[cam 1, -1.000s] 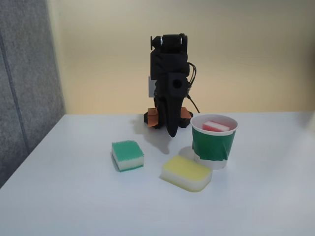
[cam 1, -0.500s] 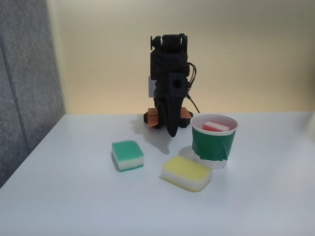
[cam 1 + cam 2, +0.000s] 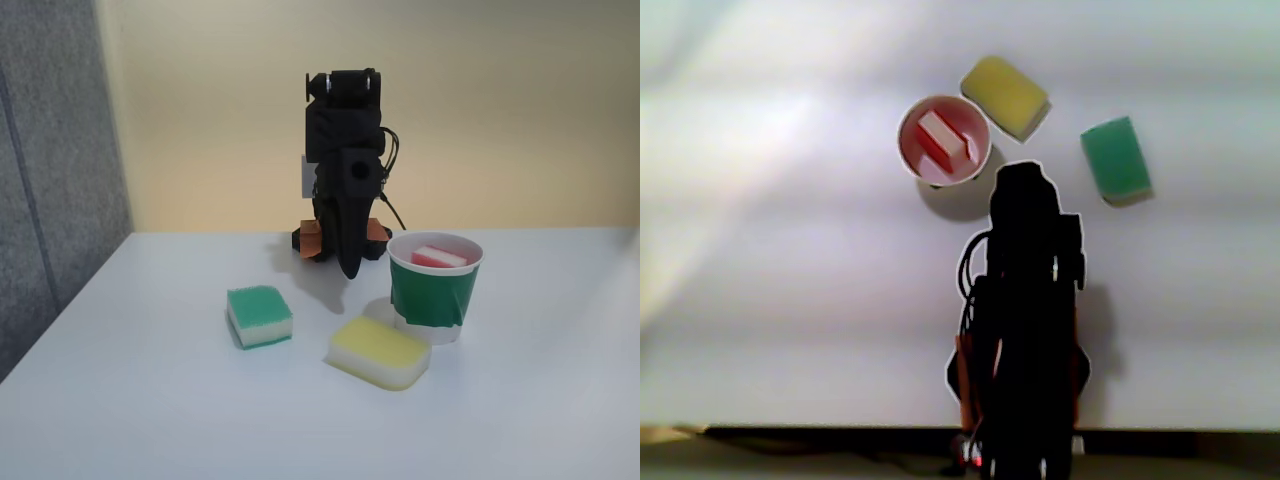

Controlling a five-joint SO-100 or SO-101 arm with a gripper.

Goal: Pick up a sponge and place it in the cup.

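Underneath everything, the white counter [image 3: 150, 400] carries the folded black arm [image 3: 345, 150], whose end effector [image 3: 349, 270] points down, its tip close above the surface with nothing in it; whether its fingers are apart or together cannot be told. Just right of the tip in the fixed view stands the cup [image 3: 432, 300], with the sponge [image 3: 438, 257] lying inside. A yellow sponge [image 3: 380, 352] lies nearer the camera, a green-topped sponge [image 3: 259, 315] to its left

No legible text or labels anywhere
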